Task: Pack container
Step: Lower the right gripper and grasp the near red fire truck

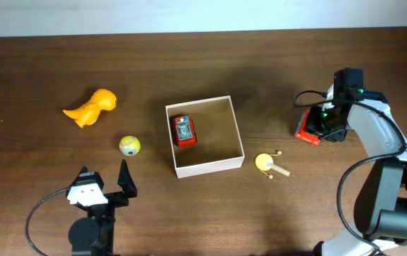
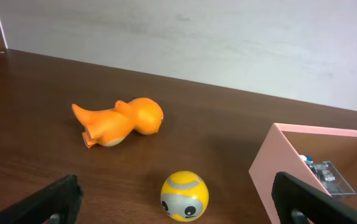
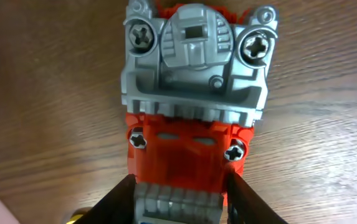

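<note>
The container [image 1: 210, 168], a shallow white-walled box with a tan inside, sits mid-table and holds a red toy car [image 1: 183, 131]. Its corner shows in the left wrist view [image 2: 278, 155]. My right gripper [image 1: 325, 126] is shut on a red and grey toy vehicle [image 3: 194, 93] at the table's right. Its fingers [image 3: 181, 190] press both sides of the toy. My left gripper [image 1: 104, 186] is open and empty near the front left. A yellow ball with a face [image 2: 184, 196] lies between and beyond its fingers [image 2: 178, 214].
An orange dinosaur toy [image 1: 91, 107] lies on its side at the left, also in the left wrist view [image 2: 119, 122]. The yellow ball [image 1: 129, 146] sits left of the container. A small yellow toy with wooden sticks [image 1: 267, 163] lies by the container's front right corner.
</note>
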Available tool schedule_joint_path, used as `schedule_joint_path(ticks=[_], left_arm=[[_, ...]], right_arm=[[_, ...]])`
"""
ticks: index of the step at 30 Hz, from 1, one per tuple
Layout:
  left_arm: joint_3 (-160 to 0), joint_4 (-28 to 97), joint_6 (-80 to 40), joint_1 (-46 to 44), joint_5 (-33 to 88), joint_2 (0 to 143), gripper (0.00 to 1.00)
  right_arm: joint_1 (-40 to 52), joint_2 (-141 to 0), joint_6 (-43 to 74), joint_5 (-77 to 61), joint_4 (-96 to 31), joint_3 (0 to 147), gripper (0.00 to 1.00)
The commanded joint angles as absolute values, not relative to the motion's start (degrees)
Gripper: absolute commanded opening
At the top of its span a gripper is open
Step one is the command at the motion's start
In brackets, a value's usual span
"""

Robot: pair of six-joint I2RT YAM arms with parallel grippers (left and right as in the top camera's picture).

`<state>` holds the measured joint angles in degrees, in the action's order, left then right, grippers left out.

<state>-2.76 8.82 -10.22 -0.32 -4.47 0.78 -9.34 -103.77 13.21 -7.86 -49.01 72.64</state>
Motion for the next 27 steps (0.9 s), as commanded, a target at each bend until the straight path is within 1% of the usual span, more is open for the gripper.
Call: schedule_joint_path(ticks=[1, 12, 13, 16, 21, 23, 26, 27], left_arm=[[-2.5, 8.7, -9.3, -0.1, -4.3, 0.3, 0.99], [-2.5, 8.7, -9.3, -0.1, -4.3, 0.3, 0.99], [-2.5, 8.7, -9.3, -0.1, -4.3, 0.3, 0.99], [-2.5, 8.7, -9.3, -0.1, -4.3, 0.3, 0.99], [-2.5, 8.7, -9.3, -0.1, -4.3, 0.3, 0.99], [-2.5, 8.7, -9.3, -0.1, -4.3, 0.3, 0.99], [-2.5, 8.7, -9.3, -0.1, -4.3, 0.3, 0.99], [-2.5, 8.7, -9.3, -0.1, -4.3, 0.3, 0.99]], right_arm=[[-9.3, -105.3, 12.2, -12.1, -49.6, 71.6, 0.40], [-9.3, -105.3, 11.0, -9.4, -50.1, 71.6, 0.41], [-9.4, -105.3, 11.0, -9.5, -50.1, 71.6, 0.46], [-9.4, -105.3, 11.2, -9.1, -50.1, 71.6, 0.48], [-9.4, -105.3, 11.0, -3.2, -50.1, 71.6, 0.44], [-9.4, -105.3, 10.9, -1.5, -50.1, 71.6, 0.39], [-9.4, -105.3, 10.9, -0.1, -50.1, 71.6, 0.36], [-9.4, -105.3, 10.9, 0.3, -50.1, 71.6, 0.36]])
